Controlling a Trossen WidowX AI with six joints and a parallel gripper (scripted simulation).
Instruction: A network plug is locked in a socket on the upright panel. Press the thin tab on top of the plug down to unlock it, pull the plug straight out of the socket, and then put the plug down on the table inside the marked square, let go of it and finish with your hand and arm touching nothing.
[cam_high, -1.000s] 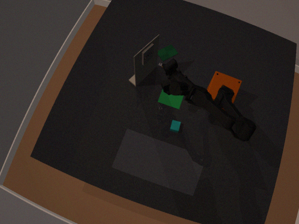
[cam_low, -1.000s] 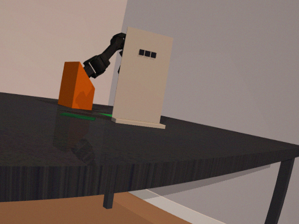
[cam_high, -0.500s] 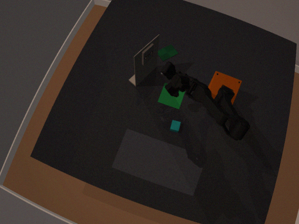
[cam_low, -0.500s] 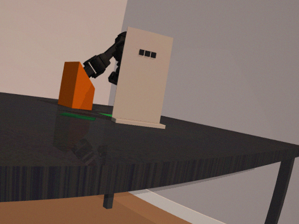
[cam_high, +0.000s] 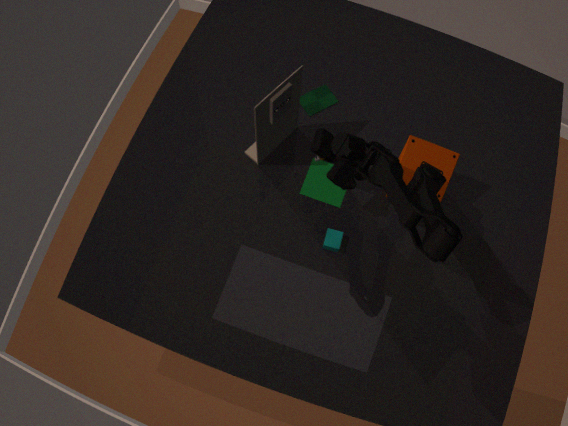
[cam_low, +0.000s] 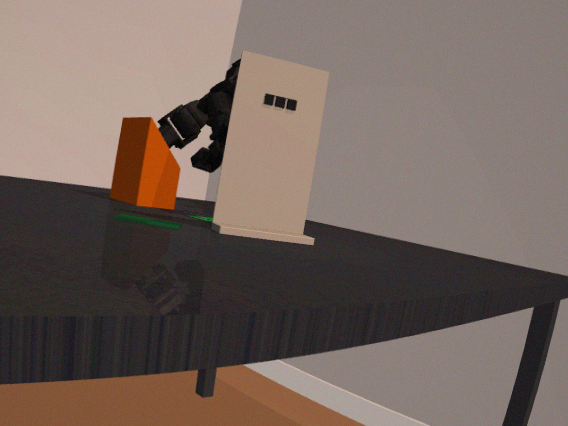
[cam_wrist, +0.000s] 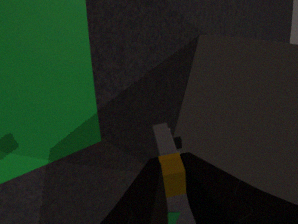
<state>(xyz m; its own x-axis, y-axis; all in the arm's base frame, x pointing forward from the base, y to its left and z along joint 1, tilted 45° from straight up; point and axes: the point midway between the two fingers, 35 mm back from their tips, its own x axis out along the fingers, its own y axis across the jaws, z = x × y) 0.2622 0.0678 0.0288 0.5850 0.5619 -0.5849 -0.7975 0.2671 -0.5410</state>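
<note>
The plug (cam_high: 317, 158) (cam_wrist: 172, 175) is grey with a yellow band and is out of the socket. My gripper (cam_high: 321, 159) (cam_wrist: 170, 165) is shut on it and holds it in the air, in front of the panel. The upright panel (cam_high: 265, 132) (cam_low: 272, 165) (cam_wrist: 240, 100) stands on its foot, with a row of sockets (cam_high: 282, 104) near its top. The bright green marked square (cam_high: 320, 186) (cam_wrist: 45, 75) lies flat on the table, partly under the arm in the top view and to the left of the plug in the wrist view. The panel hides the plug in the exterior view.
A dark green flat plate (cam_high: 318, 100) (cam_low: 147, 221) lies beside the panel. A cyan cube (cam_high: 333, 239) lies beyond the square, away from the panel. An orange block (cam_high: 430, 150) (cam_low: 145, 165) stands at the arm's base. The arm casts shadows across the dark table (cam_high: 165, 225).
</note>
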